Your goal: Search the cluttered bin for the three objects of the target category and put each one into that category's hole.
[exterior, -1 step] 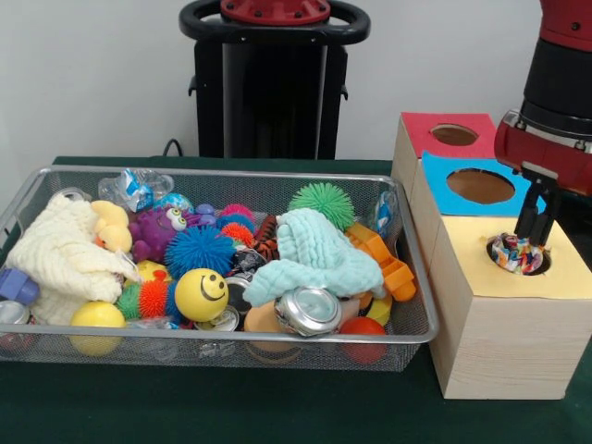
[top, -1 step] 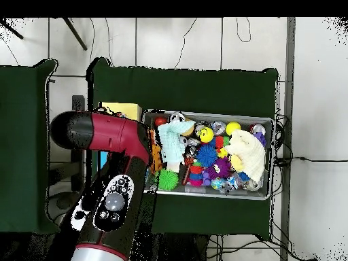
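- Drop-off, front view: the gripper (exterior, -1 step: 535, 242) stands at the right of the frame over the yellow-topped box (exterior, -1 step: 504, 319), its dark fingers (exterior, -1 step: 527, 222) reaching down to a multicoloured object (exterior, -1 step: 517, 253) that sits in the mouth of the yellow hole (exterior, -1 step: 542, 265). Whether the fingers are clamped on it or have already let go, I cannot tell.
- To do this step well, I judge the object should be centred over the hole and freed only when it can fall clear of the rim; then the arm should lift straight up so as not to drag it out again.
- Behind, toward the upper right, are the blue hole (exterior, -1 step: 480, 186) and the red hole (exterior, -1 step: 453, 135), both showing nothing inside.
- The wire bin (exterior, -1 step: 412, 277) fills the left and centre, crowded with spiky balls, a smiley ball (exterior, -1 step: 201, 294), a crushed can (exterior, -1 step: 308, 310) and cloths.
- No brand or writing can be read; the smiley face is the only marking.
- Overhead view: the red arm (top, -1 step: 109, 136) covers the boxes at left centre, so the hole and object are hidden; the bin (top, -1 step: 266, 160) lies right of it on the green bench (top, -1 step: 204, 88).
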Robot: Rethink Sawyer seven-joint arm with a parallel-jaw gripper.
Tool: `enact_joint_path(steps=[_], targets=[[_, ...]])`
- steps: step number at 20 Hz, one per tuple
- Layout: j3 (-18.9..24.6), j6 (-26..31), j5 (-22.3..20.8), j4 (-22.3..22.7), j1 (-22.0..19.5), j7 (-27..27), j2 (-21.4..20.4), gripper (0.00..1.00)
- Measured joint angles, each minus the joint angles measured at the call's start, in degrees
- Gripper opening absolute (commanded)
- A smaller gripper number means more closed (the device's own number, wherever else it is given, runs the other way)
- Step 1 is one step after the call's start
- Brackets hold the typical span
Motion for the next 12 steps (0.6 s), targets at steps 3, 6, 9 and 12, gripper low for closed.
enact_joint_path(steps=[3, 6, 9, 12], targets=[[-0.2, 0.0, 0.0, 0.0, 0.0, 0.0, 0.0, 0.0], [-0.4, 0.1, 0.0, 0.0, 0.0, 0.0, 0.0, 0.0], [-0.6, 0.2, 0.0, 0.0, 0.1, 0.0, 0.0, 0.0], [-0.7, 0.2, 0.0, 0.0, 0.1, 0.0, 0.0, 0.0]])
